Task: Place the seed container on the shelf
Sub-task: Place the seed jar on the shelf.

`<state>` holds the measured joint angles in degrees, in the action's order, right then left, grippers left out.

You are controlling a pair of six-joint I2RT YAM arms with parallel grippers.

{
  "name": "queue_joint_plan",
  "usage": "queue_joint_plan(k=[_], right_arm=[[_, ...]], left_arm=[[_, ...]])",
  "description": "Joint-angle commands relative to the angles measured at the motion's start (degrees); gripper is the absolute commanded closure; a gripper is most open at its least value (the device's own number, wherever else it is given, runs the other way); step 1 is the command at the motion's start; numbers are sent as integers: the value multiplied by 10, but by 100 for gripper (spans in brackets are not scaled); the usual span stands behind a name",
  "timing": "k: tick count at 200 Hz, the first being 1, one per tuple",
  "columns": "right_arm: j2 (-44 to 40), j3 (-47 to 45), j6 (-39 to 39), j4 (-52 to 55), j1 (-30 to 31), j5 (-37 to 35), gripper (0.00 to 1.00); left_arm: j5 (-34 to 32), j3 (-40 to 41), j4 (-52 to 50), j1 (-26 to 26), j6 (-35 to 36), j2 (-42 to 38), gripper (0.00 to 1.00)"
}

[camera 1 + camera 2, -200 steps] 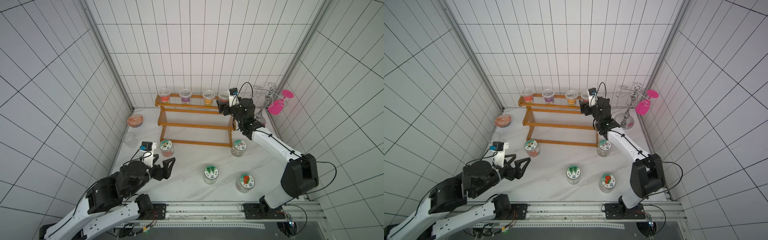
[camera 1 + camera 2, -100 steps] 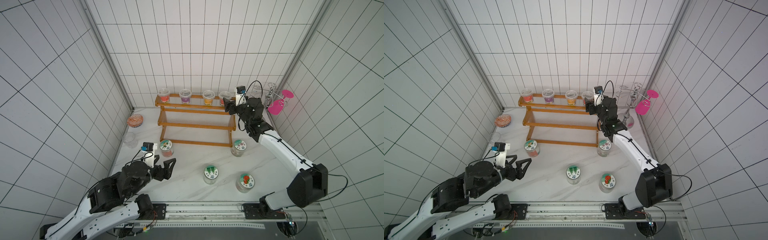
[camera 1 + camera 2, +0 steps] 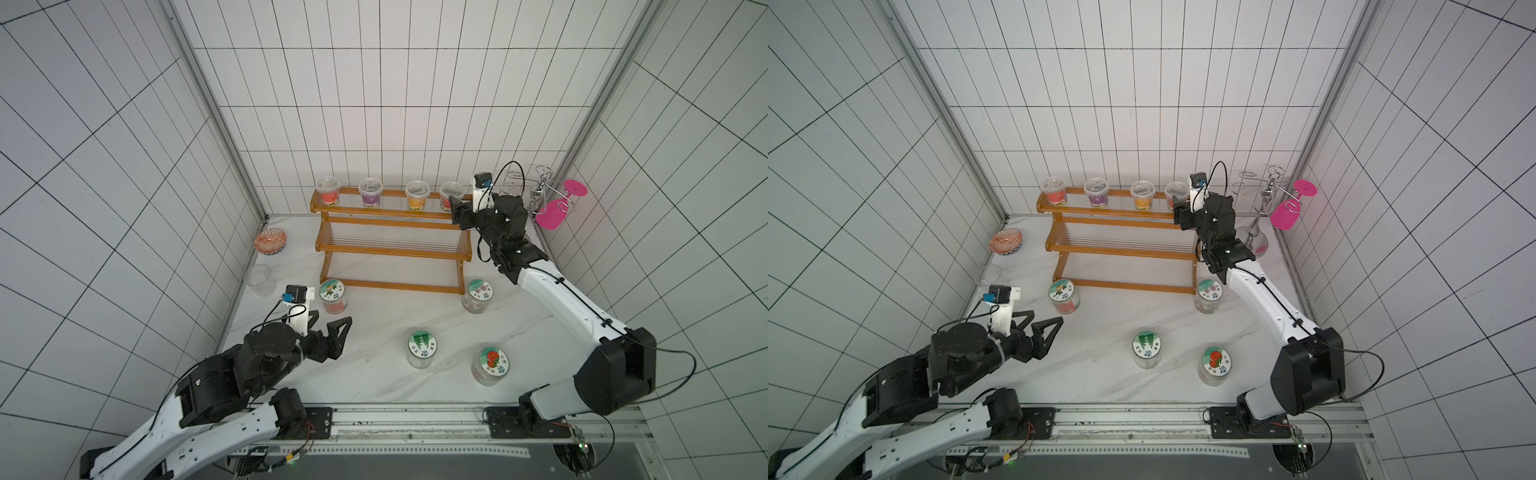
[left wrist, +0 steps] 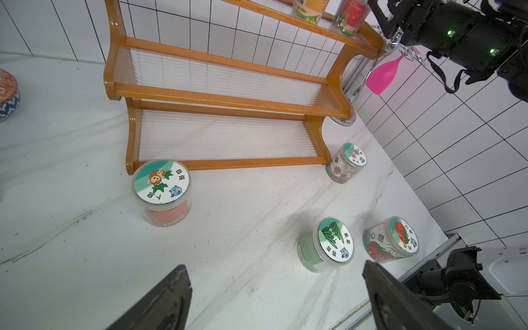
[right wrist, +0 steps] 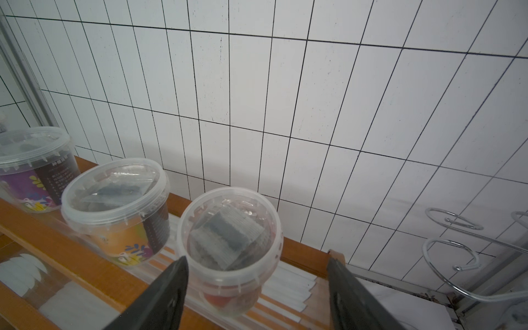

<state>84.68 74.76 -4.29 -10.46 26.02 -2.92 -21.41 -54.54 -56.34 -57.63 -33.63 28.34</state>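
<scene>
The seed container (image 5: 228,228), a clear lidded tub with a red label, stands at the right end of the shelf's top tier (image 5: 85,265); both top views show it (image 3: 452,195) (image 3: 1175,194). My right gripper (image 5: 257,260) is open, one finger on each side of the tub. One finger is close by its rim, and a clear gap separates the tub from the other. In both top views this gripper (image 3: 457,212) (image 3: 1181,216) hovers at the orange-brown shelf's (image 3: 390,249) (image 3: 1121,249) right end. My left gripper (image 3: 332,322) (image 4: 274,265) is open and empty, high over the table's front left.
Three more tubs (image 3: 370,197) share the top tier. Several labelled jars stand on the table: an orange-red one (image 3: 332,296), one by the shelf's right foot (image 3: 478,295), two in front (image 3: 422,349) (image 3: 491,365). A patterned bowl (image 3: 270,241), a clear cup (image 3: 260,280) and a chrome stand with a pink glass (image 3: 559,208) line the edges.
My right arm has shifted a little to the right at the shelf's end and its elbow has swung outward. The tub stays on the top tier. The left arm has not moved.
</scene>
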Motion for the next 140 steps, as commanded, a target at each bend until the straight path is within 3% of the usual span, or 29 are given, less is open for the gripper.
queue_joint_plan(k=[1,75,140], right_arm=[[-12,-4,-6,16,-8,-8,21],[-100,-23,-8,107,-9,25,11],[-212,-87,36,217,-9,94,0]], left_arm=[[-2,4,16,2,-1,4,5],[-52,4,5,8,-17,59,2],[11,12,27,124,-8,127,1]])
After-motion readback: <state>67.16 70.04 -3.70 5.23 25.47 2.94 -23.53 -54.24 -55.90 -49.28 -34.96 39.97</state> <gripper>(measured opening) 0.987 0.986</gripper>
